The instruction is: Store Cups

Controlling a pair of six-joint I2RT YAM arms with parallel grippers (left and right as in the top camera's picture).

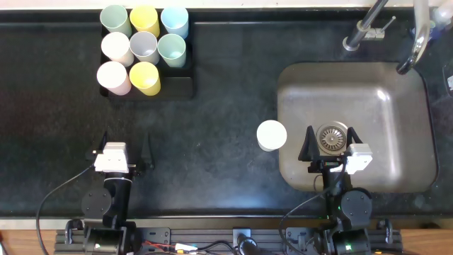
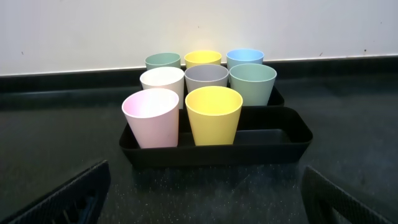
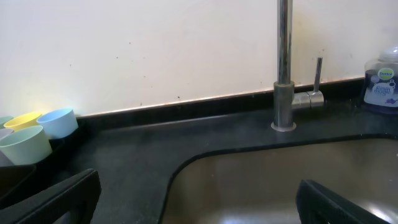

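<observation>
A black tray (image 1: pixel 182 86) at the back left holds several pastel cups in rows, among them a pink cup (image 1: pixel 114 77) and a yellow cup (image 1: pixel 145 77) in the front row; the front right slot is bare. A lone white cup (image 1: pixel 272 134) stands on the counter just left of the sink. My left gripper (image 1: pixel 126 147) is open in front of the tray, well short of it; its wrist view faces the tray (image 2: pixel 292 140), pink cup (image 2: pixel 151 117) and yellow cup (image 2: pixel 214 114). My right gripper (image 1: pixel 330 140) is open over the sink's left part, right of the white cup.
The steel sink (image 1: pixel 396 106) fills the right side, with a faucet (image 1: pixel 368 25) behind it, seen too as the faucet (image 3: pixel 284 62) beside a soap bottle (image 3: pixel 380 84). Dark counter (image 1: pixel 212 163) lies open between tray and sink.
</observation>
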